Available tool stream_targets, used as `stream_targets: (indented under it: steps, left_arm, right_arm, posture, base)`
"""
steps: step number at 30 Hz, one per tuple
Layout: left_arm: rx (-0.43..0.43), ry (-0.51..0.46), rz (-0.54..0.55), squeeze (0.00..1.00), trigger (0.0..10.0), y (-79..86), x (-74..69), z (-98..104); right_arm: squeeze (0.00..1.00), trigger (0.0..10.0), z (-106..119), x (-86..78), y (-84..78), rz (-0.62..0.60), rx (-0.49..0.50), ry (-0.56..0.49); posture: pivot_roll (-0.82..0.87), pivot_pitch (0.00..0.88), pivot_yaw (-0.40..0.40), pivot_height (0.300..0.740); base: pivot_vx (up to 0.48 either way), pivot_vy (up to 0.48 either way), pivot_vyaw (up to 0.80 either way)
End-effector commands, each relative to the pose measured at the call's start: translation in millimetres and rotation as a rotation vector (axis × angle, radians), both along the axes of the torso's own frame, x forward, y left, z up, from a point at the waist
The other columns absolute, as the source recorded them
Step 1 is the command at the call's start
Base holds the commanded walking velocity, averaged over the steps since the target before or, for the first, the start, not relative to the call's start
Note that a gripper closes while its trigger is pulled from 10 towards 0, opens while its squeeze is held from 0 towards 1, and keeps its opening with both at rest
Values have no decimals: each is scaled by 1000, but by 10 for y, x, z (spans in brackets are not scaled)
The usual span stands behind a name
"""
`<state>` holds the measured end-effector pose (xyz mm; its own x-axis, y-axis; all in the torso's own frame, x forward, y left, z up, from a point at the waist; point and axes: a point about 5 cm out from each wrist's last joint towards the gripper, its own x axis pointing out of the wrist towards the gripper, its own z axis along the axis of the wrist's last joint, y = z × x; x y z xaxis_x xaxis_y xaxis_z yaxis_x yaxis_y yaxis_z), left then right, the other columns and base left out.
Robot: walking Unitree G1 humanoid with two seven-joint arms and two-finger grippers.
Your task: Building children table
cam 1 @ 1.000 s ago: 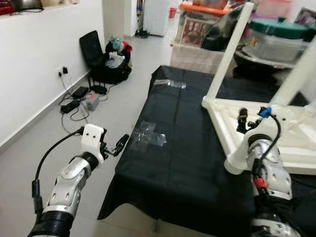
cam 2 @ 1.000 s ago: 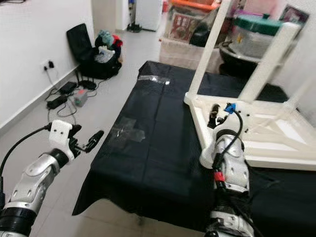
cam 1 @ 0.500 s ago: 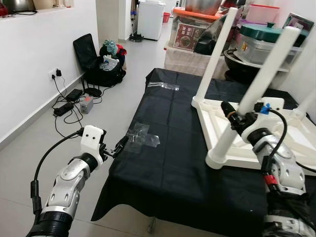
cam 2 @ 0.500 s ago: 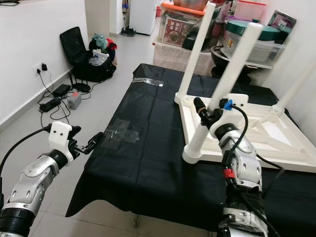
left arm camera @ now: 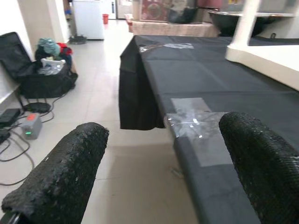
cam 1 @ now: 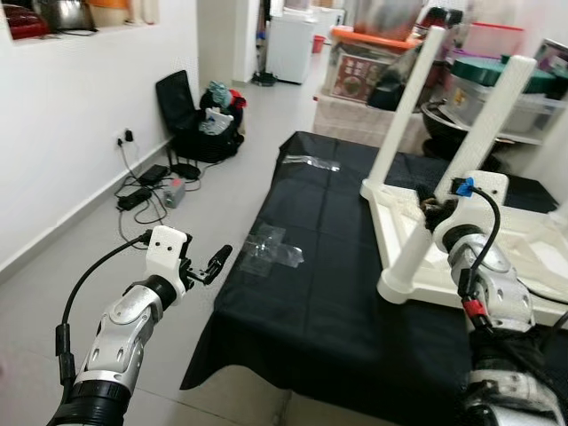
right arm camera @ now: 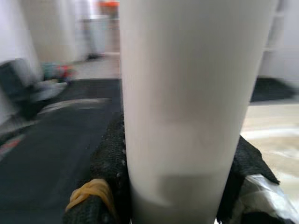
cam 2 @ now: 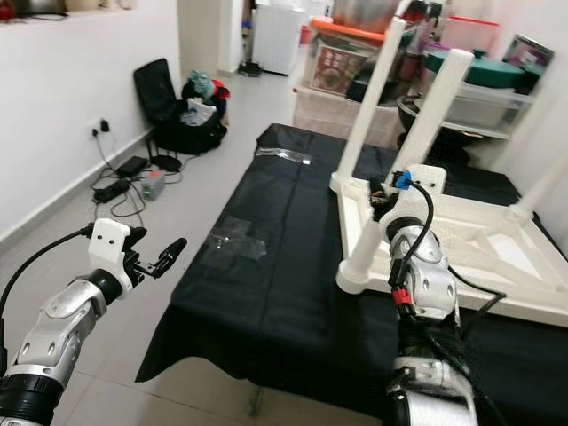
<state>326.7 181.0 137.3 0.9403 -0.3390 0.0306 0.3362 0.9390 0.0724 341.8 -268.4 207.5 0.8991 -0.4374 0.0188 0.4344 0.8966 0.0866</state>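
My right pincer (cam 1: 432, 211) is clamped around the near white leg (cam 1: 448, 185), upright on the upturned table (cam 1: 532, 266) atop black cloth (cam 1: 328, 293). Left pincer (cam 1: 213, 264) is spread, off the cloth's edge, farther.

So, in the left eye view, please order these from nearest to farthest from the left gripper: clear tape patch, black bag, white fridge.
1. Tape patch, just beside it on the black cloth.
2. Black bag, on the floor by the wall.
3. Fridge, far back.

Left gripper.
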Motion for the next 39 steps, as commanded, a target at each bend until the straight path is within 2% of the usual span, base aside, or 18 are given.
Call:
stream_targets:
  steps: [1, 3, 8, 9, 12, 13, 14, 15, 18, 19, 23, 25, 28, 31, 36, 37, 38, 39]
  left_arm:
    - [-7, 11, -16, 0, 10000, -58, -8, -34]
    - [-7, 11, -16, 0, 10000, -58, -8, -34]
    - [-8, 17, -17, 0, 10000, -73, -11, -49]
    - [-7, 18, -18, 0, 10000, -78, -10, -50]
    - [-7, 18, -18, 0, 10000, -80, -9, -50]
    - [-7, 17, -18, 0, 10000, -80, -7, -48]
    - [-7, 17, -18, 0, 10000, -80, -7, -48]
    - [-8, 16, -16, 0, 10000, -77, -7, -48]
    - [-9, 17, -15, 0, 10000, -73, -15, -55]
    - [-10, 19, -14, 0, 10000, -70, -23, -64]
    - [-11, 21, -14, 0, 10000, -72, -31, -76]
    - [-13, 17, -10, 0, 10000, -72, -20, -67]
    - [-13, 17, -10, 0, 10000, -72, -20, -67]
    - [-13, 15, -7, 0, 10000, -70, -21, -69]
    - [-12, 16, -9, 0, 10000, -73, -23, -75]
    - [-12, 16, -10, 0, 10000, -74, -22, -73]
    - [-11, 15, -10, 0, 10000, -74, -19, -69]
    - [-10, 13, -10, 0, 10000, -71, -15, -61]
  right_arm:
    - [0, 0, -357, -354, -339, -383, 23, 169]
    - [0, 0, -357, -354, -339, -383, 23, 169]
    - [0, 0, -576, -562, -22, -483, 45, 251]
    - [0, 10000, -584, -517, 90, -439, 46, 260]
    - [0, 10000, -577, -464, 160, -390, 39, 263]
    - [820, 10000, -532, -425, 194, -357, 36, 226]
    - [820, 10000, -532, -425, 194, -357, 36, 226]
    - [1000, 10000, -483, -390, 199, -333, 42, 194]
    - [1000, 10000, -407, -311, 190, -265, 46, 156]
    - [0, 10000, -308, -199, 198, -135, 52, 94]
    - [0, 10000, -174, -84, 220, 34, 54, 19]
    - [0, 10000, -57, -51, 317, 347, -11, -55]
    - [0, 10000, -57, -51, 317, 347, -11, -55]
    - [0, 10000, 62, -146, 507, 700, -96, -110]
    - [0, 10000, 61, -151, 562, 776, -107, -100]
    - [0, 6824, 43, -129, 559, 783, -110, -96]
    - [0, 6824, 27, -108, 553, 783, -121, -92]
    - [0, 0, 8, -68, 510, 754, -130, -87]
  posture:
    - [61, 0, -128, 740]
    - [61, 0, -128, 740]
    - [51, 0, -122, 740]
    - [53, 0, -126, 740]
    - [53, 0, -126, 740]
    - [55, 0, -130, 740]
    - [55, 0, -130, 740]
    - [56, 0, -132, 740]
    - [55, 0, -134, 740]
    - [53, 0, -134, 740]
    - [52, 0, -136, 740]
    - [60, 0, -148, 740]
    - [60, 0, -148, 740]
    - [63, 0, -150, 740]
    - [66, 0, -151, 740]
    - [70, 0, -153, 740]
    - [72, 0, -153, 740]
    - [72, 0, -151, 740]
  base:
    - [0, 0, 0]
    - [0, 0, 0]
    - [0, 0, 0]
    - [0, 0, 0]
    - [0, 0, 0]
    - [0, 0, 0]
    - [0, 0, 0]
    - [0, 0, 0]
    - [0, 0, 0]
    - [0, 0, 0]
    - [0, 0, 0]
    - [0, 0, 0]
    - [0, 0, 0]
    - [0, 0, 0]
    - [0, 0, 0]
    - [0, 0, 0]
    - [0, 0, 0]
    - [0, 0, 0]
